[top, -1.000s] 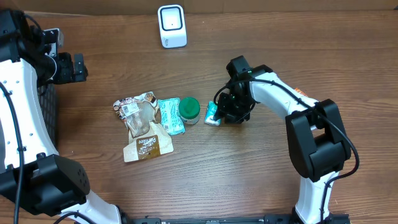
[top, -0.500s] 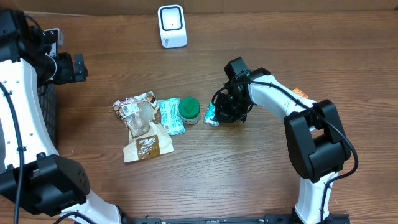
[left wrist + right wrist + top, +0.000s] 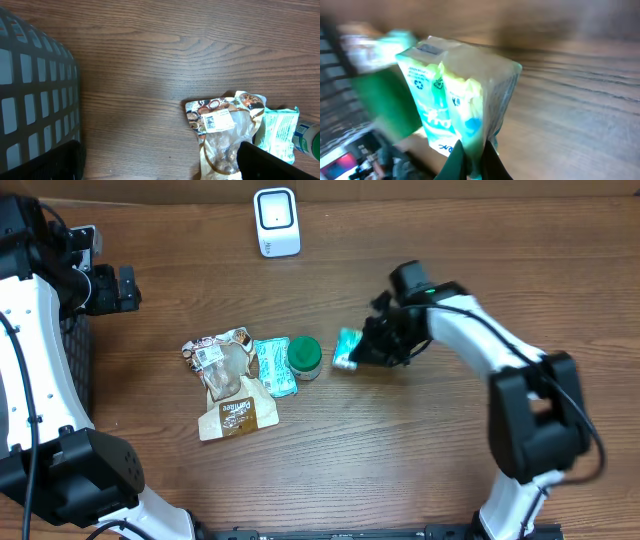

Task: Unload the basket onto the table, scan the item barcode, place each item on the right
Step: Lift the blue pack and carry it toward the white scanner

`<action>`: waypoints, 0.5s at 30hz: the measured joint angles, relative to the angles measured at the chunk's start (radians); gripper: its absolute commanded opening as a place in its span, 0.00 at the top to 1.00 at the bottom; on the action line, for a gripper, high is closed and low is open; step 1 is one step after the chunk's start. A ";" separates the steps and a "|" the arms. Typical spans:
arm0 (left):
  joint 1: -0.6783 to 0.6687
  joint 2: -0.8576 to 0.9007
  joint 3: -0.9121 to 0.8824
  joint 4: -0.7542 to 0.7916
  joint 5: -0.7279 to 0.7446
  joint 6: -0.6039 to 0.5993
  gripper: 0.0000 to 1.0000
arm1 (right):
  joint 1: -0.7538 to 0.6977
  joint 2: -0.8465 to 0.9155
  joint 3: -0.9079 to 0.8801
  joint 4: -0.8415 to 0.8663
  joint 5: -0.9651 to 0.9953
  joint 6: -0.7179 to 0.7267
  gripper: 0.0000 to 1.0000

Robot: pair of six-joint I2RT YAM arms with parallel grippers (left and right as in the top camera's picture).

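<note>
Pack [image 3: 347, 350] pinched in right gripper [image 3: 368, 348], jaws closed tight on one edge, rest of pack jutting out past fingertips [image 3: 454, 160]. Wrist view blurred, small print on pack not legible. Just beyond pack, away from that gripper: jar [image 3: 304, 357], then pouch [image 3: 275, 366] and bag [image 3: 228, 385]. Scanner [image 3: 276, 222] well apart from gripper and pack, near far edge of table [image 3: 420, 460]. Left gripper [image 3: 125, 288] spread wide, holding nothing, beside basket [image 3: 30, 90], well apart from pack.
</note>
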 measured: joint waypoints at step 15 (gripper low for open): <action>0.000 0.000 0.000 0.000 0.000 0.000 0.00 | -0.080 -0.152 0.000 0.307 -0.736 -0.119 0.96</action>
